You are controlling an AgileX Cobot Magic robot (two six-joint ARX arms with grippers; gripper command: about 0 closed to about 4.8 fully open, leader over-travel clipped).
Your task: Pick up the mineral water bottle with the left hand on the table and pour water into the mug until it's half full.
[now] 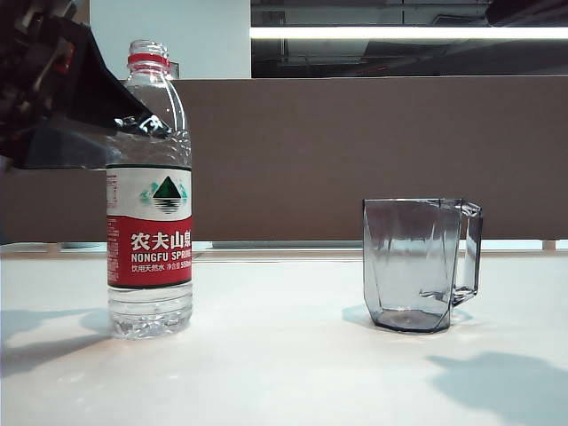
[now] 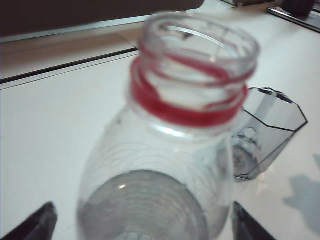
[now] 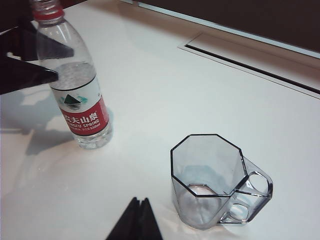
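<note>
Your left gripper (image 2: 142,222) stands wide open, fingers either side of the mineral water bottle (image 1: 149,204) (uncapped, not clamped). The mug (image 1: 419,264) sits well beyond; right gripper (image 3: 136,222) hovers shut above the table (image 1: 284,355).

The mineral water bottle (image 1: 149,191) carries a red-and-white label (image 1: 149,226). Legible on its red band: the white Chinese characters "农夫山泉" and, beneath them, "NONGFU SPRING". Smaller print below and along the label's side is illegible.
</note>
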